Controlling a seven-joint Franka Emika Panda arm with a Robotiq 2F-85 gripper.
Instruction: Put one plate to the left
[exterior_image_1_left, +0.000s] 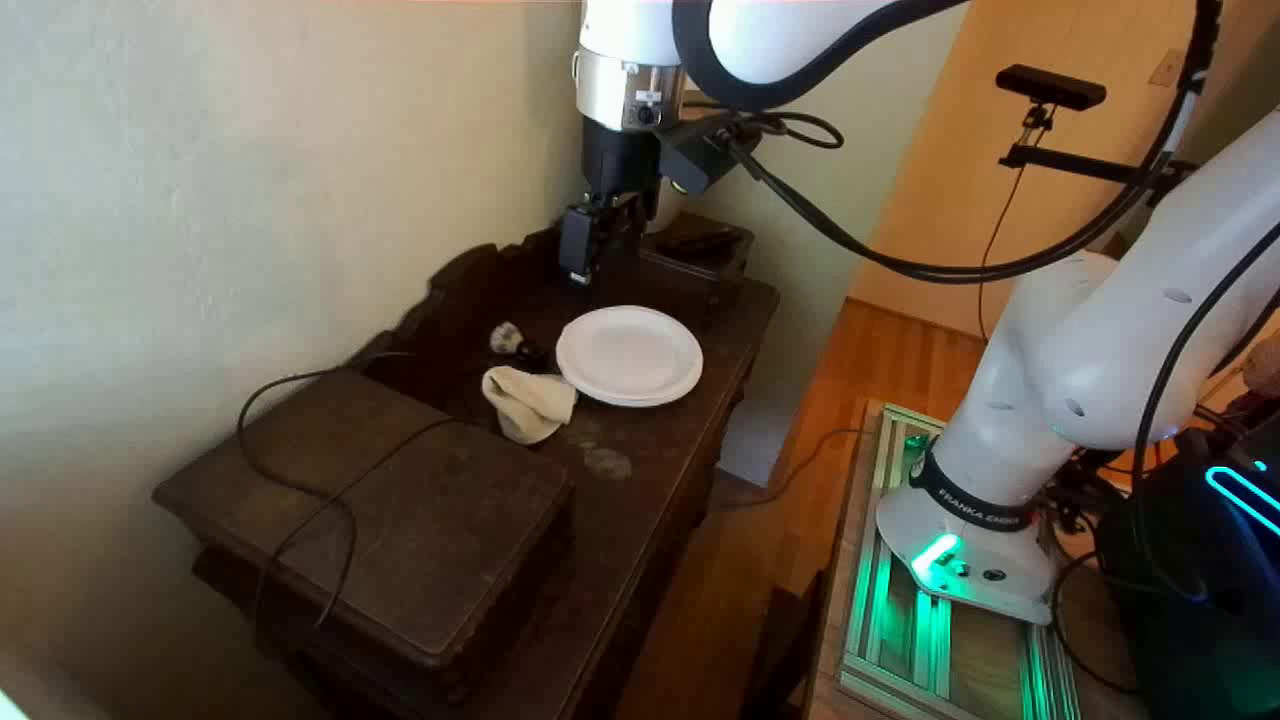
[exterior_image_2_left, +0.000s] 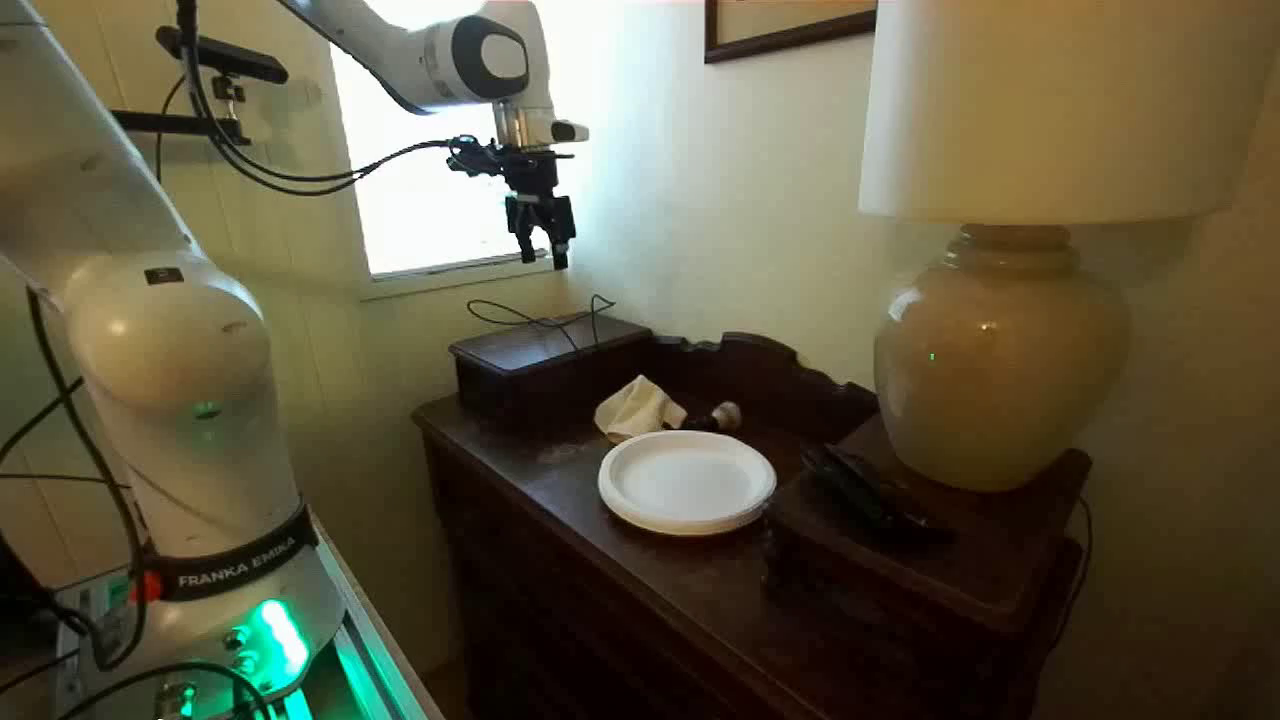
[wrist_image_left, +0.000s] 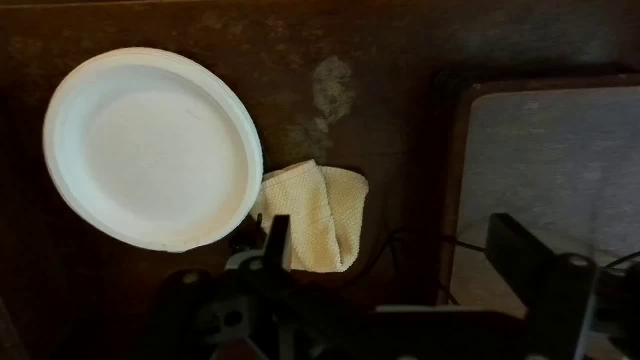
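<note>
The fingers hang well above the dark wooden surface, spread apart, with nothing between them. The white plate lies flat down there, not yet touched, and not beneath them: it is off toward the end with the lamp and, it seems, a little nearer the front edge, while the fingers are more toward the low box at the opposite end. So I'd expect the coming move to go sideways toward the lamp, then down. Being round, the plate has no long axis to line up with; any stretch of rim should do. The stretch closest to the fingers is by the folded cloth, which sits right at the rim; I can't tell if they touch, but a finger going down there could catch it. More than one nested rim shows, so parting the plate from whatever is under it looks like the tricky bit.
</note>
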